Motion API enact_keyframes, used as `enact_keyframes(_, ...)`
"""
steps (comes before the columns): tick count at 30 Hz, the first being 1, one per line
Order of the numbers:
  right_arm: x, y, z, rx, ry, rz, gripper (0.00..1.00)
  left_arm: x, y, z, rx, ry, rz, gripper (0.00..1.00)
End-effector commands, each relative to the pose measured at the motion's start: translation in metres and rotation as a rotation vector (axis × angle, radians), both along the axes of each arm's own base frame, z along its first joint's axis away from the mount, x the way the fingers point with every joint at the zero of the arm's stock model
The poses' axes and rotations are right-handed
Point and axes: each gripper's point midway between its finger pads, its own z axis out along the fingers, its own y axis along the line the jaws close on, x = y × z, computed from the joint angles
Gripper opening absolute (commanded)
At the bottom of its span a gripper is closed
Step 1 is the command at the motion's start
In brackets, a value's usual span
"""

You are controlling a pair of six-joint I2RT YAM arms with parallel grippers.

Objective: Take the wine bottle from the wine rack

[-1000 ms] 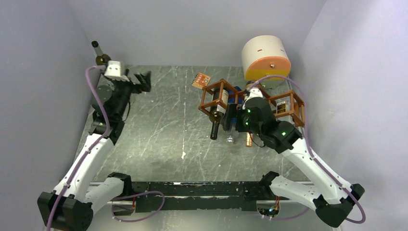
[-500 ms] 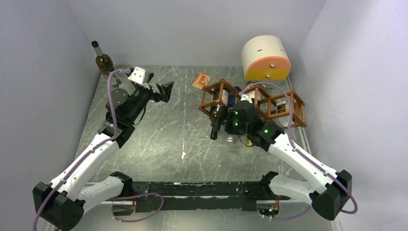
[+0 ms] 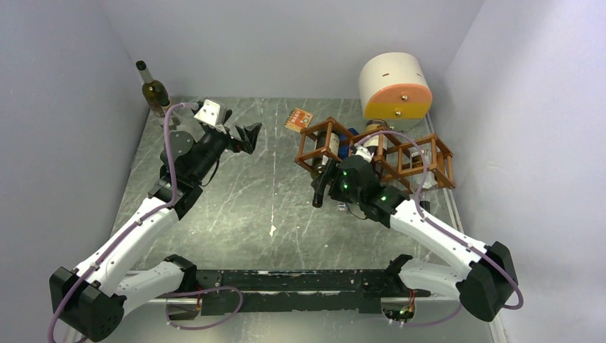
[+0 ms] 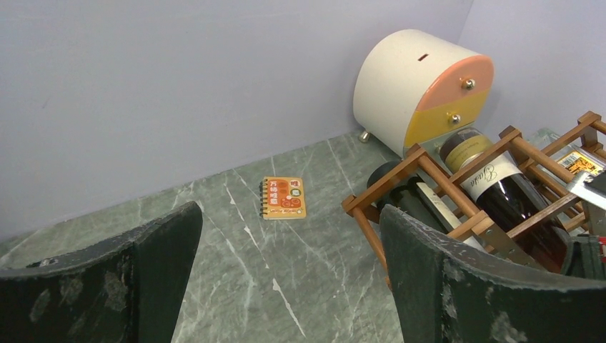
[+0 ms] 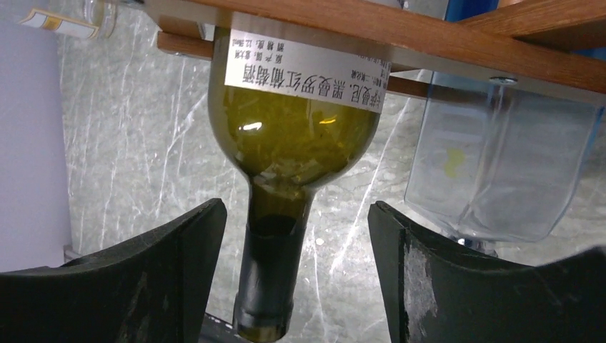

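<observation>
The reddish-brown lattice wine rack point(image 3: 314, 136) stands at the back right of the table; it also shows in the left wrist view point(image 4: 457, 171). A green wine bottle point(image 3: 323, 168) with a white label lies in its left cell, neck sticking out toward the front. In the right wrist view this bottle point(image 5: 296, 136) has its dark neck between my fingers. My right gripper point(image 3: 323, 187) is open around the neck without touching it. My left gripper point(image 3: 246, 136) is open and empty, above the table left of the rack. A second bottle point(image 4: 493, 182) lies in the rack.
A cream-and-orange cylinder point(image 3: 395, 87) stands behind the rack. A small orange notebook point(image 3: 299, 118) lies left of it. Another bottle point(image 3: 152, 87) stands upright in the back left corner. A clear plastic container point(image 5: 507, 164) sits beside the green bottle. Grey walls close three sides.
My right gripper has moved left along the rack's front and now straddles the bottle's neck. My left gripper left the corner bottle and swung right toward the rack, then nearly stopped.
</observation>
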Motion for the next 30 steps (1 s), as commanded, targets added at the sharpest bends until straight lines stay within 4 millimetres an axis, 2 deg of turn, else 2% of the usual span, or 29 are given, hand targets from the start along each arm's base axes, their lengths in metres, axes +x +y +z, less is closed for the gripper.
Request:
enact_keyframes(1,0.015,0.011,0.003,0.061,-0.04,-0.026,0.77,-0.006,-0.005,0.014,-0.005,-0.034,-0.034,0.97)
enact_keyframes(11,0.024,0.02,-0.008,0.117,-0.049,-0.056,0.6,-0.007,-0.005,0.015,0.004,-0.043,-0.038,0.98)
enact_keyframes(20,0.019,0.031,-0.022,0.204,-0.025,-0.069,0.57,-0.008,-0.014,0.01,-0.002,-0.024,-0.077,0.97)
enact_keyframes(23,0.018,0.03,-0.024,0.204,-0.034,-0.078,0.51,-0.01,-0.019,0.009,0.002,-0.024,-0.102,0.97)
enact_keyframes(30,0.014,0.027,-0.016,0.21,-0.054,-0.078,0.38,-0.013,-0.019,0.011,0.01,-0.036,-0.102,0.97)
